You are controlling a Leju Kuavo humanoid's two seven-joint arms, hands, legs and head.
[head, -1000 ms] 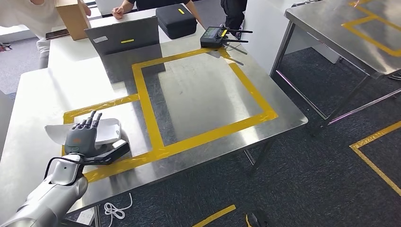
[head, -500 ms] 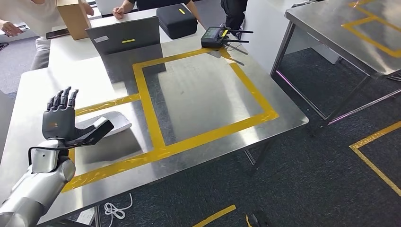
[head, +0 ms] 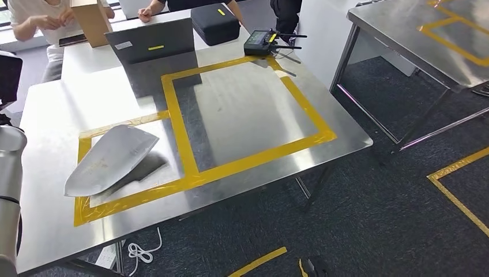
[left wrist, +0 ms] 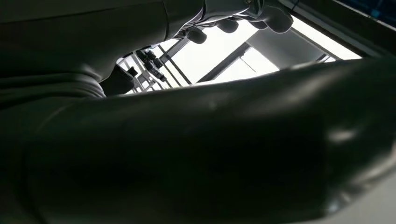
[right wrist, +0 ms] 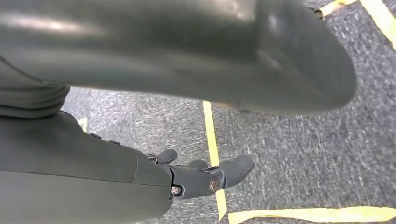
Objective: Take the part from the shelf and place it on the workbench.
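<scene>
Head view: the part is lying tilted on the workbench, inside the smaller box of yellow tape at the near left, touched by nothing. Its long axis is running on a diagonal, the narrow tip pointing toward the near left corner and the broad end toward the far right. The left arm is standing at the left edge, so the part is lying forward and to the right of it, near but apart; this arm is by far the nearer one. In the left wrist view the left hand is showing dark against a bright background, and whether its fingers are spread or curled cannot be told. In the right wrist view the right hand is hanging over the carpeted floor, fingers loosely extended and holding nothing. Judging by this, the placing is looking complete, and nothing is standing between the arm and the part. Well beyond it, a grey upright panel, a black case, a remote control and a cardboard box are sitting along the far edge, where people are standing.
</scene>
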